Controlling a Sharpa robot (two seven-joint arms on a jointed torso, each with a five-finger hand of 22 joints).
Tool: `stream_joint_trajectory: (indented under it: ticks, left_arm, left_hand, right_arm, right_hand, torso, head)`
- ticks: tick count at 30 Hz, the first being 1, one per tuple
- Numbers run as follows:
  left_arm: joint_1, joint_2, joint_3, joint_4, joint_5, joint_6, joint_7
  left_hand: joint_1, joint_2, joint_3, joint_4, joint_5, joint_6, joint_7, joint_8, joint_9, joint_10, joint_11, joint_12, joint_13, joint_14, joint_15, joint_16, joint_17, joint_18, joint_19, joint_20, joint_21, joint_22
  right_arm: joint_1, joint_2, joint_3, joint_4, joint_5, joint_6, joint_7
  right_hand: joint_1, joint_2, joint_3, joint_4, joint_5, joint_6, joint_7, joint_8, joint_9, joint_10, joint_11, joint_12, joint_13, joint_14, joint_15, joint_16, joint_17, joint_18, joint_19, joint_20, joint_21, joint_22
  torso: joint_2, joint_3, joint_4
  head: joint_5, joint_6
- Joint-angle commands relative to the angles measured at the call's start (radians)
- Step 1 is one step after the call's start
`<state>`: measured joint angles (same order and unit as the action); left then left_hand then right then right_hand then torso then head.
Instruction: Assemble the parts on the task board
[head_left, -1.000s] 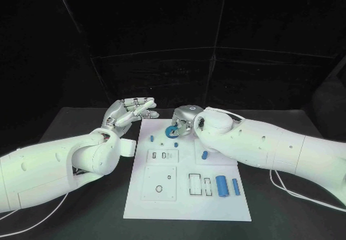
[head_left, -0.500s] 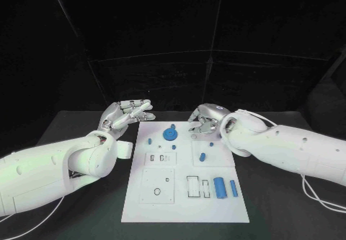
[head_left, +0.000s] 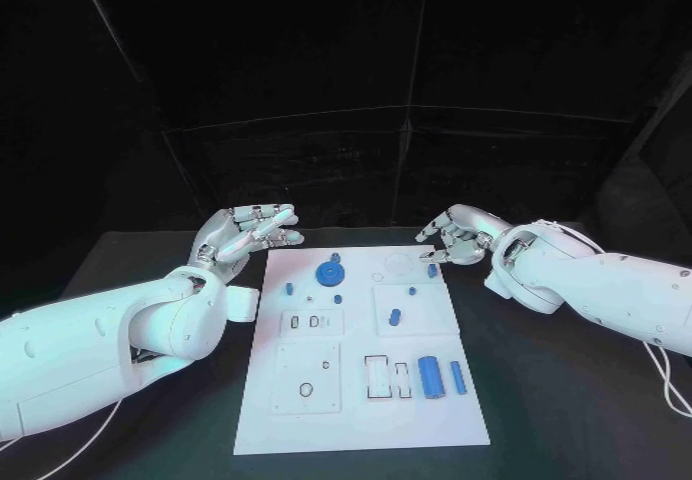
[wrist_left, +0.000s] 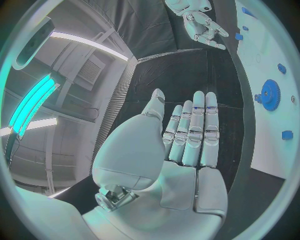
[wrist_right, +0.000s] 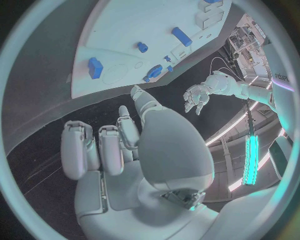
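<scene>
The white task board lies in the middle of the black table. A blue gear sits on its far part, free of both hands. Small blue parts lie around the board's middle, and two blue cylinders lie side by side on its near right. My left hand hovers off the board's far left corner, fingers straight and apart, holding nothing. My right hand hangs over the board's far right corner, fingers loosely bent, holding nothing. The left wrist view shows the flat palm and the gear.
Several empty rectangular slots and a square panel mark the board's near half. Black table spreads to both sides of the board. In the right wrist view the board lies beyond the bent fingers.
My right hand has let go of the blue gear, which now lies on the board, and has drawn back to the right. The left hand has barely moved.
</scene>
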<state>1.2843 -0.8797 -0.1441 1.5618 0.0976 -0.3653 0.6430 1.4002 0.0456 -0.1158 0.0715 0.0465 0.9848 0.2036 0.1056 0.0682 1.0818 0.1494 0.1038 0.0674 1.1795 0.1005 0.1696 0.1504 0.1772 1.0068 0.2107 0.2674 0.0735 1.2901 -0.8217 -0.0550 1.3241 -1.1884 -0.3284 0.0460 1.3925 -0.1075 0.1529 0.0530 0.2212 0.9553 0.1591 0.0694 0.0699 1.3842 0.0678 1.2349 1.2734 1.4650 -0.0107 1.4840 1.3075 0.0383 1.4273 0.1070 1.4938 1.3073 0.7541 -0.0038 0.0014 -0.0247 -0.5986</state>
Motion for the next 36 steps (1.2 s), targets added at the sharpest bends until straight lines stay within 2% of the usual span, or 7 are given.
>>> stream_joint_trajectory:
  ticks: [1,3,5,11,19,25,36]
  left_arm:
    - [0.001,0.004,0.001,-0.003,-0.006,0.022,0.001]
    - [0.001,0.005,0.001,-0.005,-0.006,0.023,0.000]
    - [0.001,0.006,0.001,-0.006,-0.006,0.023,0.000]
    - [0.001,0.008,0.000,-0.011,-0.006,0.024,-0.001]
    - [0.001,0.010,0.000,-0.016,-0.006,0.024,-0.001]
    - [0.001,0.012,0.000,-0.018,-0.006,0.024,-0.001]
    - [0.001,0.013,0.000,-0.021,-0.006,0.024,-0.002]
  left_hand:
    - [0.002,0.010,0.002,-0.006,0.003,0.007,0.003,-0.001,0.001,0.009,0.002,0.000,0.001,0.007,-0.001,-0.005,0.001,0.008,0.006,0.001,-0.006,-0.001]
    - [0.002,0.010,0.002,-0.006,0.003,0.007,0.003,-0.001,0.001,0.009,0.002,0.000,0.001,0.007,-0.001,-0.005,0.001,0.008,0.006,0.001,-0.006,-0.001]
    - [0.002,0.010,0.001,-0.006,0.003,0.008,0.003,-0.001,0.001,0.009,0.001,0.000,0.001,0.007,-0.001,-0.005,0.001,0.008,0.007,0.001,-0.006,-0.001]
    - [0.002,0.010,0.001,-0.006,0.003,0.008,0.003,-0.001,0.001,0.009,0.001,-0.001,0.001,0.007,-0.001,-0.005,0.001,0.008,0.007,0.001,-0.006,-0.001]
    - [0.003,0.010,0.001,-0.007,0.003,0.008,0.003,-0.001,0.001,0.009,0.002,-0.001,0.001,0.007,-0.001,-0.006,0.001,0.008,0.007,0.001,-0.006,-0.001]
    - [0.003,0.010,0.001,-0.007,0.003,0.008,0.003,-0.001,0.001,0.009,0.002,-0.001,0.001,0.007,-0.001,-0.006,0.001,0.008,0.007,0.001,-0.007,-0.001]
    - [0.003,0.010,0.000,-0.008,0.003,0.008,0.003,-0.002,0.001,0.008,0.002,-0.002,0.001,0.006,-0.001,-0.006,0.001,0.008,0.007,0.001,-0.007,-0.001]
  right_arm:
    - [0.000,-0.008,0.000,-0.011,0.017,0.009,0.030]
    - [-0.001,-0.010,0.000,-0.020,0.010,0.012,0.028]
    - [-0.003,-0.010,0.000,-0.028,0.004,0.016,0.027]
    - [-0.009,-0.006,0.000,-0.048,-0.029,0.043,0.026]
    - [-0.021,-0.005,0.000,-0.062,-0.062,0.077,0.020]
    - [-0.024,-0.004,0.000,-0.068,-0.066,0.091,0.016]
    - [-0.032,0.002,0.000,-0.082,-0.075,0.104,0.006]
  right_hand:
    - [0.001,-0.006,-0.007,-0.001,0.008,-0.007,0.000,-0.002,-0.002,-0.007,0.001,-0.006,-0.003,0.063,0.006,-0.008,0.058,0.009,-0.008,0.000,-0.007,0.058]
    - [-0.001,-0.008,-0.010,-0.001,0.010,-0.011,0.000,-0.003,-0.003,-0.008,0.001,-0.009,-0.005,0.062,0.007,-0.008,0.057,0.010,-0.010,0.001,-0.009,0.055]
    - [-0.003,-0.010,-0.014,-0.001,0.012,-0.017,0.001,-0.005,-0.003,-0.010,0.002,-0.012,-0.007,0.062,0.007,-0.009,0.056,0.010,-0.012,0.001,-0.010,0.052]
    - [0.004,-0.012,-0.020,-0.008,0.027,-0.034,0.003,-0.006,-0.004,-0.016,0.004,-0.020,-0.012,0.062,0.009,-0.011,0.054,0.012,-0.017,0.003,-0.014,0.045]
    - [-0.001,-0.016,-0.029,-0.008,0.023,-0.038,0.005,-0.004,-0.003,-0.016,0.006,-0.019,-0.011,0.062,0.010,-0.012,0.054,0.012,-0.018,0.004,-0.015,0.044]
    - [-0.006,-0.017,-0.036,-0.006,0.017,-0.040,0.005,-0.004,-0.003,-0.016,0.006,-0.019,-0.011,0.062,0.011,-0.012,0.054,0.012,-0.018,0.004,-0.015,0.044]
    - [-0.010,-0.017,-0.042,-0.003,0.014,-0.041,0.005,-0.003,-0.002,-0.015,0.007,-0.017,-0.009,0.062,0.011,-0.011,0.055,0.012,-0.018,0.005,-0.015,0.044]
  torso:
    - [0.002,0.0003,0.0019]
    - [0.001,-0.0013,0.0026]
    - [0.001,0.0001,0.0021]
    - [0.001,-0.0009,0.0031]
    - [0.000,-0.0020,0.0017]
    - [0.000,-0.0020,0.0038]
    - [0.000,-0.0022,0.0029]
  head:
    - [-0.002,-0.002]
    - [-0.004,-0.003]
    - [-0.006,-0.005]
    - [-0.014,-0.013]
    - [-0.011,-0.014]
    - [-0.011,-0.016]
    - [-0.007,-0.017]
